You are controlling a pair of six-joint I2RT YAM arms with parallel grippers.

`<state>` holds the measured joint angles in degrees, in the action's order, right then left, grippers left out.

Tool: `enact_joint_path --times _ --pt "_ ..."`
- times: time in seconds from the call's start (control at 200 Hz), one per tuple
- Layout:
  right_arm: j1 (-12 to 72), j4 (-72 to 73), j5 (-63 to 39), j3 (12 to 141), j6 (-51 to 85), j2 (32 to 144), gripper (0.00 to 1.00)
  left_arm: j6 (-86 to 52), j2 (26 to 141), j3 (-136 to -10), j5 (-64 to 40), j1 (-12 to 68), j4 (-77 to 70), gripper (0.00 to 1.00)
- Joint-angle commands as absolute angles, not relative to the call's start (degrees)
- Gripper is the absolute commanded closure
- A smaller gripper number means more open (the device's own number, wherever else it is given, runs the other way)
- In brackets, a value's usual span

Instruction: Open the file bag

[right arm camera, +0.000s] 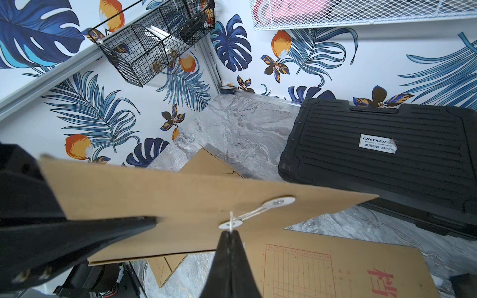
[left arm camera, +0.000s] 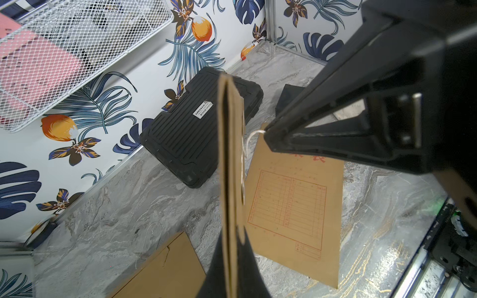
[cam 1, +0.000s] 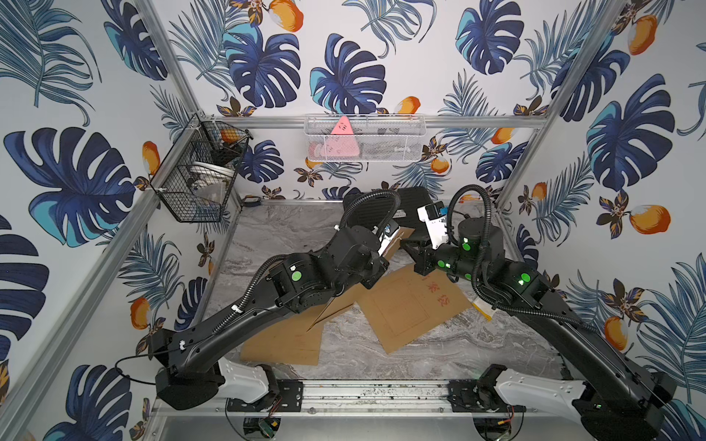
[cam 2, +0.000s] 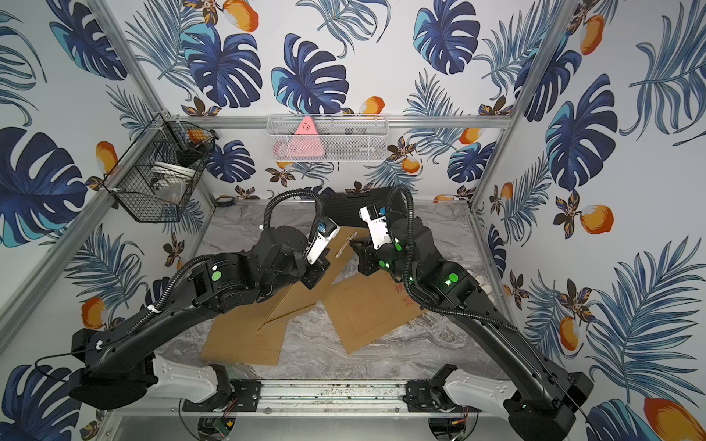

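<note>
A brown kraft file bag (right arm camera: 180, 196) is held up off the table, edge-on in the left wrist view (left arm camera: 231, 167). My left gripper (left arm camera: 233, 242) is shut on its lower edge, a black finger on each side. The bag's flap carries two white paper discs (right arm camera: 278, 201) joined by a white string (right arm camera: 251, 212). My right gripper (right arm camera: 229, 233) is shut on that string just below the nearer disc. In both top views the raised bag (cam 1: 401, 238) (cam 2: 340, 244) sits between the two wrists. The right gripper's tip (left arm camera: 268, 139) pinches the string beside the bag.
Two more kraft file bags lie flat: one with red print (cam 1: 412, 305) under the right arm, one (cam 1: 282, 343) under the left arm. A black tool case (right arm camera: 374, 154) stands at the back. A white mesh basket (cam 1: 365, 139) and a black wire basket (cam 1: 198, 179) hang on the walls.
</note>
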<state>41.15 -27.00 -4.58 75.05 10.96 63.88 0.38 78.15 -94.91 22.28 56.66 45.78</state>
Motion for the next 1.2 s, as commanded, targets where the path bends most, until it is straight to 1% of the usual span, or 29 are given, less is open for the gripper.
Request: enact_joint_path --times 0.0,0.4,0.741,0.986,1.196 --pt "41.09 -25.31 -2.20 74.83 10.60 62.87 1.00 2.28 78.60 -95.88 21.75 56.78 47.35 1.00" --pt "41.00 -20.54 2.71 70.62 13.09 57.75 1.00 2.11 78.33 -95.21 20.15 57.13 47.90 1.00" --pt "41.04 -16.82 4.50 66.91 13.97 53.93 1.00 2.02 77.92 -94.09 19.16 57.30 47.90 1.00" --pt "41.04 -17.03 7.04 66.45 14.65 53.16 1.00 1.94 77.29 -93.28 19.22 57.30 47.66 1.00" --pt "41.04 -19.75 12.68 66.80 16.60 53.43 1.00 1.45 76.75 -92.40 19.24 57.30 47.11 1.00"
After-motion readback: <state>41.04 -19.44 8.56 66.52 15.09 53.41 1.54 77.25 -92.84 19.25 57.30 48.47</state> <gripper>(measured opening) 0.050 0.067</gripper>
